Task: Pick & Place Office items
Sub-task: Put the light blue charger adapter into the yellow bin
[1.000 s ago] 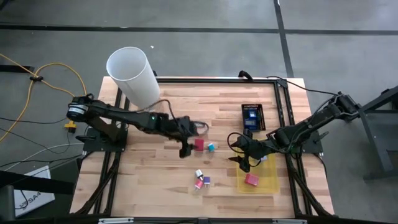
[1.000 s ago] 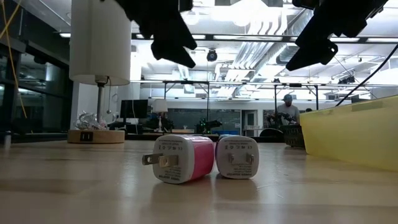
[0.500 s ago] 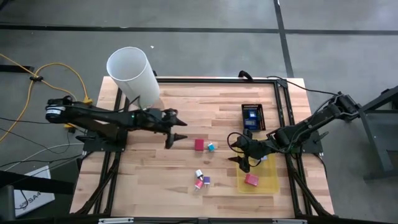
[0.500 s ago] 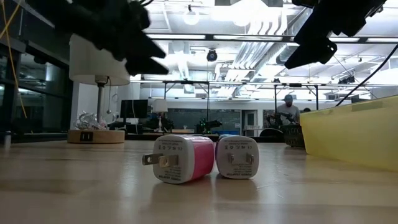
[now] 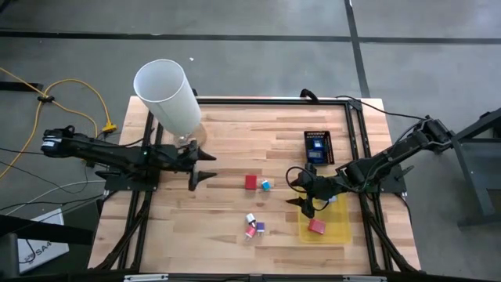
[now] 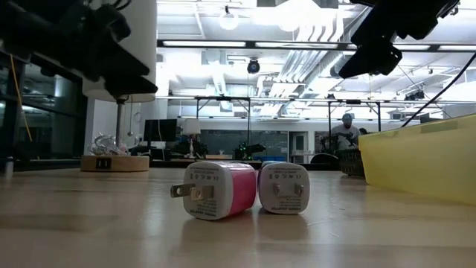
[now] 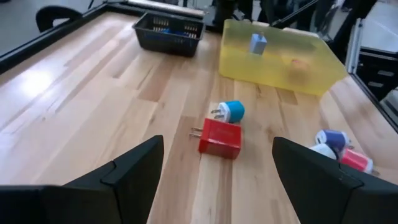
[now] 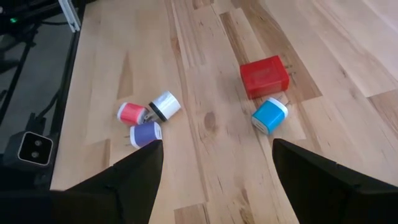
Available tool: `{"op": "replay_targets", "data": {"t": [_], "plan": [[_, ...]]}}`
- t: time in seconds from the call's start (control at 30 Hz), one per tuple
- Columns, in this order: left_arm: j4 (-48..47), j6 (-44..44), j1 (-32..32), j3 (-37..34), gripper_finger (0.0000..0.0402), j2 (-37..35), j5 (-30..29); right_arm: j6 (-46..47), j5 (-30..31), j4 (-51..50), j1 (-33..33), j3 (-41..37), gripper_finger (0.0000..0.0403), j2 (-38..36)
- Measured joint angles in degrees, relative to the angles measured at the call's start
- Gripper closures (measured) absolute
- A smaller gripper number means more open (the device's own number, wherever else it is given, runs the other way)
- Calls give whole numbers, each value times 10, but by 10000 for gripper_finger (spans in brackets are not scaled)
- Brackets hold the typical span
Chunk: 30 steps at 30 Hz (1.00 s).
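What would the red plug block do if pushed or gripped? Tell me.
The red plug block is boxy and lies flat, so it would probably slide rather than roll. It looks like rigid plastic, likely light. Its prongs stick out of one end, so a sideways push may swing it toward the cyan plug beside it.

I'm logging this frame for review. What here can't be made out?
- Black basket contents: low view, its wall hides them.
- Yellow tray contents: low view, its wall hides them.
- Print on the pink charger: low view, too small.
- White cylinder top: low view, cut off by the edge.
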Motion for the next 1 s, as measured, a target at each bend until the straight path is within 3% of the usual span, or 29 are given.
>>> {"op": "replay_targets", "data": {"t": [0.4,1.0], "plan": [[1,-2,-82,-89,109,-135,-82,0,0,8,0,0,114,0],[-19,35,-107,-155,109,-285,-84,0,0,11,0,0,114,0]]}}
